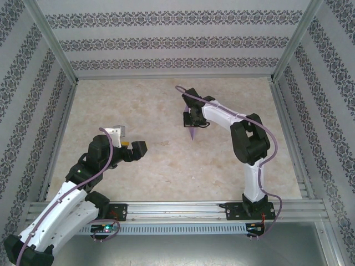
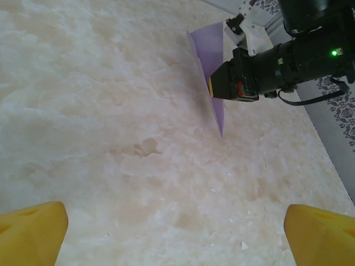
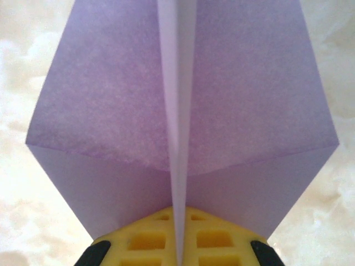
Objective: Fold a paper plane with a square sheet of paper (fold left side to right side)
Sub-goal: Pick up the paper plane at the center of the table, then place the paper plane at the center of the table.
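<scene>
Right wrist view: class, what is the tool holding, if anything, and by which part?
The lilac paper plane, pinched at its centre fold by the shut right tool.

The paper plane (image 1: 192, 133) sits in the right gripper (image 1: 193, 125) near the table's (image 1: 166, 172) middle, toward its far edge. The left gripper (image 1: 135, 148) is well apart to its left, closer to the near edge.

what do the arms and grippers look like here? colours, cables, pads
The left arm and right arm have white shells with black joints, each trailing a purple cable. The left gripper and right gripper carry yellow fingers; the right's show square recesses. A green light glows on the right wrist.
</scene>
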You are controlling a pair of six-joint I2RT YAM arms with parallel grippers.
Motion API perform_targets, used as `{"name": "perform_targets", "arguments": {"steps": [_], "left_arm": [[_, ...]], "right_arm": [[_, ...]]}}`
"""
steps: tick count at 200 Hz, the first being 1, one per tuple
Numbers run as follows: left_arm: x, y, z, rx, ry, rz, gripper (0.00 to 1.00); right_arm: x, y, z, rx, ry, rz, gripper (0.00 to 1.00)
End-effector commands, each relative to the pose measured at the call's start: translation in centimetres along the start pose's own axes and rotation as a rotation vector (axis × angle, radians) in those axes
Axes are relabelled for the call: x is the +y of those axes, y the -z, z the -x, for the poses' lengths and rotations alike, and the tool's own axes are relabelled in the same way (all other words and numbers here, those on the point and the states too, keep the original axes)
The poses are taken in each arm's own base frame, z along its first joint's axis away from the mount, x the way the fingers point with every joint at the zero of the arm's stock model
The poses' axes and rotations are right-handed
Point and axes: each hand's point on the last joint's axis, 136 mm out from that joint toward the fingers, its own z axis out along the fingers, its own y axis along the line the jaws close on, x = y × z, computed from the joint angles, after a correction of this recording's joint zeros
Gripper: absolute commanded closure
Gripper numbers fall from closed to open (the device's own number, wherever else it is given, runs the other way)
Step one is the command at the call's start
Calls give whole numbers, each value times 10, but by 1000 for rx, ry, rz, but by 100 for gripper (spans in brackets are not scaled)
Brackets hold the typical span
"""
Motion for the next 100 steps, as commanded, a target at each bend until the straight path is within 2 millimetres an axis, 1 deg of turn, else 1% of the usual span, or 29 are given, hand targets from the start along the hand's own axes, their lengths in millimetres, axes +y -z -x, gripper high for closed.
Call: {"name": "perform_targets", "arguments": {"steps": [1,38,63,100], "left_arm": [[-2,0,7,-28,-26,-21,0],[-2,-1,7,-24,-26,-17,0],[-1,-2,7,-19,-25,-12,0],[0,-4,6,-11,-23,-7,0]], "right_arm": [[-8,-6,-3,41,28,-51,100],[-8,-19,-3,64,21,-47,100],[-8,-23,-1,67,19,-43,100],[-7,-31,-3,85,14,-37,100]]}}
